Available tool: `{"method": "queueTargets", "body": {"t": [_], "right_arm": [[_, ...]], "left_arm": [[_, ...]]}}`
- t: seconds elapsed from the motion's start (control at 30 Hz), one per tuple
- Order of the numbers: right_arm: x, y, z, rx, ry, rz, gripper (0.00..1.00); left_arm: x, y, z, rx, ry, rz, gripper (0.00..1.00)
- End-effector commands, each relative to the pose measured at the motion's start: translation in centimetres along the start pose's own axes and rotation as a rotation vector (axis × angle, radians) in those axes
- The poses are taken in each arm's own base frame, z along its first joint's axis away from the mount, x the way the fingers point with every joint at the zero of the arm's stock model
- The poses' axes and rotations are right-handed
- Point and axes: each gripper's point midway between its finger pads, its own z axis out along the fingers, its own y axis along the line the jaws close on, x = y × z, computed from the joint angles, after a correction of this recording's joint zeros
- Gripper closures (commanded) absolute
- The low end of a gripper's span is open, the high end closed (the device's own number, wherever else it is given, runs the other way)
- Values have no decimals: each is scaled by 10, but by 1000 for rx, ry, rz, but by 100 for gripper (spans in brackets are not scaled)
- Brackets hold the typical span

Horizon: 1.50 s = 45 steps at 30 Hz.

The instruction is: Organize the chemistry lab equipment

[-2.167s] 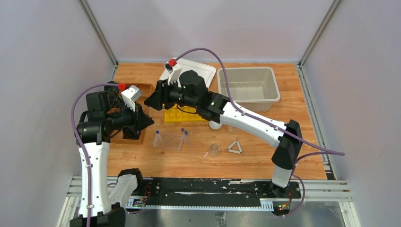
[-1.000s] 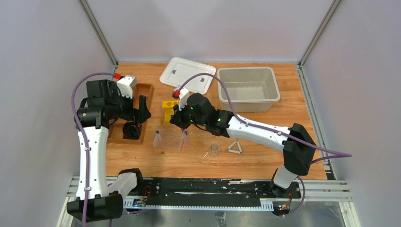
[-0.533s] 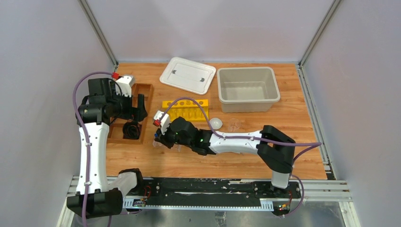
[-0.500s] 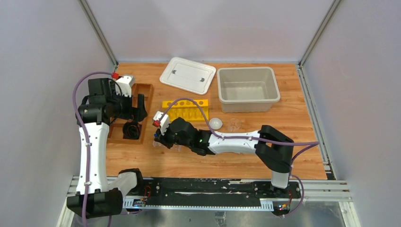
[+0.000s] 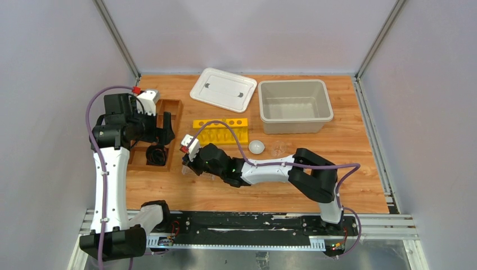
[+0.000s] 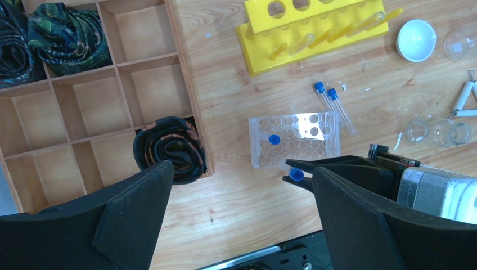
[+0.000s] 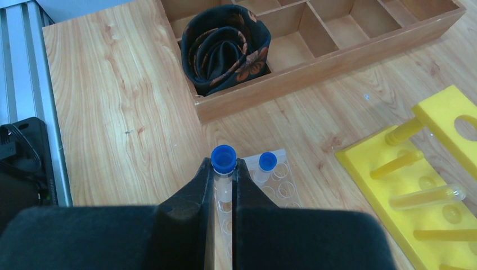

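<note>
Blue cap out front: the right hand (image 7: 224, 183) was clamped tight on a blue-capped tube (image 7: 224, 159), one finger pressed to each side of it and the cap poking past the fingertips. It hung at the near edge of the clear plastic rack (image 6: 294, 139), which sat left of centre on the bench (image 5: 360, 140), toward its near edge. One capped tube (image 6: 274, 139) was already seated in the rack. Two loose tubes (image 6: 334, 104) lay side by side on the wood, just off the rack's far right corner.

Over on the left, the left hand (image 6: 242, 171) hovered with its fingers spread wide apart and nothing between them. It was above the right side of the wooden compartment tray (image 6: 84, 84), which lay by the bench's left edge. A rolled dark cloth (image 6: 169, 149) filled one near compartment.

Further back stood the yellow tube rack (image 6: 309, 28) upright. The white bowl sat to its right with a beaker (image 6: 458, 45) just beside it. More small glass beakers (image 6: 439, 132) clustered right of the clear rack, and the white triangle (image 6: 467, 101) lay close by them. Toward the far edge sat an open grey bin (image 5: 292, 105), with its white lid (image 5: 223, 89) flat to its left.
</note>
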Motion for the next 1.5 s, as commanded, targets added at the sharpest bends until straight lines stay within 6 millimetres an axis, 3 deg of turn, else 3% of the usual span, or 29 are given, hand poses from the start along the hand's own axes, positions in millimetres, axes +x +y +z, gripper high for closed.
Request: {"method": "queueTargets", "body": {"t": [0.0, 0.57, 1.47], "right_arm": [[-12, 4, 5, 16, -65, -18, 100], [12, 12, 19, -19, -41, -1, 100], [32, 13, 31, -20, -36, 8, 100]], "left_arm": [[-10, -1, -6, -4, -41, 4, 0], [-13, -2, -10, -6, -57, 12, 0], [-7, -2, -9, -8, -48, 23, 0]]}}
